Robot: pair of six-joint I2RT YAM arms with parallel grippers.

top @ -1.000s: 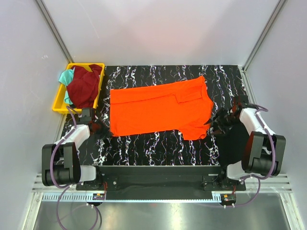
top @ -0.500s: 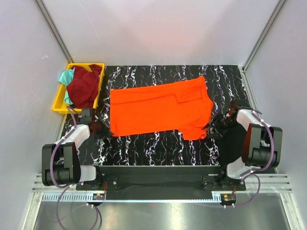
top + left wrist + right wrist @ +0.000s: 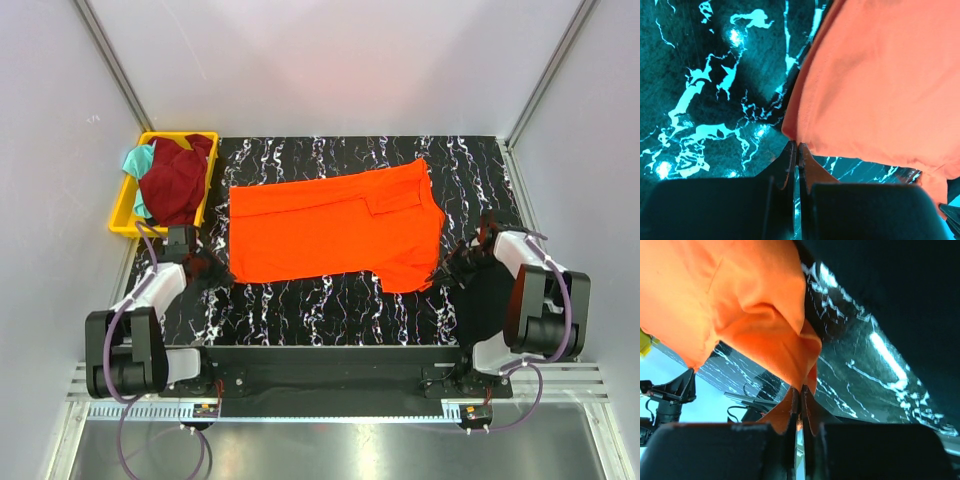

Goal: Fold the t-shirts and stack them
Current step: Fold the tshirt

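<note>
While the orange t-shirt (image 3: 330,225) lies spread on the table (image 3: 330,305), the left gripper (image 3: 222,272) pinches its near left corner and the right gripper (image 3: 447,262) grips its near right edge. The maroon t-shirt (image 3: 175,185) and teal t-shirt (image 3: 137,158) sit in the yellow bin (image 3: 122,225).

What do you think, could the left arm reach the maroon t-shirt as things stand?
Probably not yet: its jaws are shut on the orange t-shirt; the maroon t-shirt lies uncovered nearby.

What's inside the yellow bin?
A dark maroon t-shirt lies crumpled on top, filling most of the yellow bin. A teal t-shirt peeks out at the left edge, mostly covered by the maroon one. The bin's floor, and anything else underneath, is hidden.
</note>
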